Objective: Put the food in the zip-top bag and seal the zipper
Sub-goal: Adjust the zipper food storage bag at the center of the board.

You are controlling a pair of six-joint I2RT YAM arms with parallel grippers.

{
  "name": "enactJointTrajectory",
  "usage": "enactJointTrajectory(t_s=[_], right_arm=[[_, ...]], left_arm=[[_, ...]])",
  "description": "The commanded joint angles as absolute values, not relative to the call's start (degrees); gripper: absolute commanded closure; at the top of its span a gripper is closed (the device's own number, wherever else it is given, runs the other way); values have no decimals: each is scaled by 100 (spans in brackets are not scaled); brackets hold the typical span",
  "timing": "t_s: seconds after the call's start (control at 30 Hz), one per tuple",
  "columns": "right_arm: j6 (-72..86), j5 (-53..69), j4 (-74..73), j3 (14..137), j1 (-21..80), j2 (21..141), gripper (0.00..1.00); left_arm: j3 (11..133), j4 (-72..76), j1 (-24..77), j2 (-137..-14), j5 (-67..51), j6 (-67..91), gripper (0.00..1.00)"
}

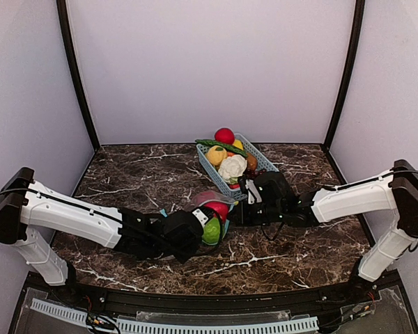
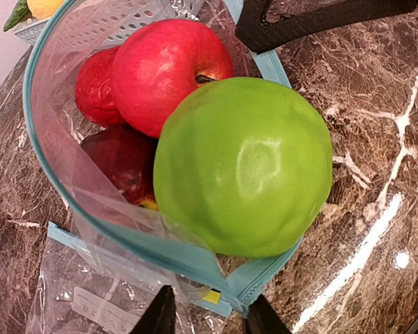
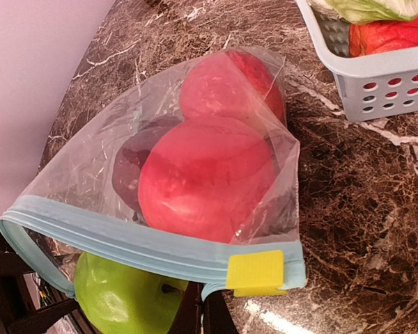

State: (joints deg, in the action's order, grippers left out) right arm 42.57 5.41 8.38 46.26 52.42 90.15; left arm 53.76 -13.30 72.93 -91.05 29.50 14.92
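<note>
At the middle of the marble table [image 1: 125, 182], both arms lie low and nearly level, meeting at the zip-top bag [image 3: 118, 233]. The left arm [image 1: 70, 212] reaches in from the left with its wrist aimed at the bag's mouth. The left gripper [image 2: 210, 314] has its jaws partly apart, with the bag's blue zipper corner between them. The right arm [image 1: 348, 198] stretches in from the right. The right gripper [image 3: 201, 314] is pinched closed on the rim just below the yellow slider [image 3: 256, 270]. A green apple [image 2: 244, 163] sits in the bag's mouth, against the rim. Deeper inside lie a red apple [image 2: 164, 69], 1 more red fruit [image 2: 94, 87] and a dark red fruit [image 2: 122, 160]. The light-blue basket [image 1: 210, 167] stands just behind the bag, holding a cauliflower [image 1: 231, 167], a lemon [image 1: 216, 154] and other toy food.
</note>
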Motion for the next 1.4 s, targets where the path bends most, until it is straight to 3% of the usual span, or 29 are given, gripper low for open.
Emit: enactJointTrajectory(t_s=[0.0, 0.2, 0.27, 0.53, 0.77, 1.0, 1.07, 1.17, 1.33, 1.37], right_arm=[[4315, 489, 694, 4776, 5212, 8942, 100], [4269, 61, -173, 5067, 5212, 8595, 100], [4202, -198, -635, 5287, 5212, 8389, 100], [4119, -805, -2066, 5707, 5212, 7715, 100], [4284, -935, -2280, 5382, 5212, 7270, 96], [4428, -994, -2292, 4962, 5212, 6950, 93], [4436, -1024, -2302, 4941, 5212, 6907, 93], [4445, -1044, -2292, 4965, 5212, 6898, 93], [4434, -1012, -2257, 5009, 5213, 6969, 93], [4432, -1000, -2245, 4995, 5212, 6977, 93]], left_arm=[[5504, -1276, 7321, -8967, 3065, 1501, 75], [5640, -1178, 7321, -8578, 3054, 1448, 97], [5702, -1137, 7315, -8451, 2999, 1419, 99], [5680, -806, 7024, -7976, 2177, 1834, 99], [5182, 181, 6585, -8029, 664, 2095, 99], [4852, 525, 6536, -8094, 236, 2042, 99], [4822, 567, 6519, -8096, 72, 2116, 78], [4977, 468, 6513, -8122, 21, 2345, 68], [5041, 791, 6513, -8134, -418, 2696, 38], [5043, 804, 6513, -8157, -403, 2682, 37]])
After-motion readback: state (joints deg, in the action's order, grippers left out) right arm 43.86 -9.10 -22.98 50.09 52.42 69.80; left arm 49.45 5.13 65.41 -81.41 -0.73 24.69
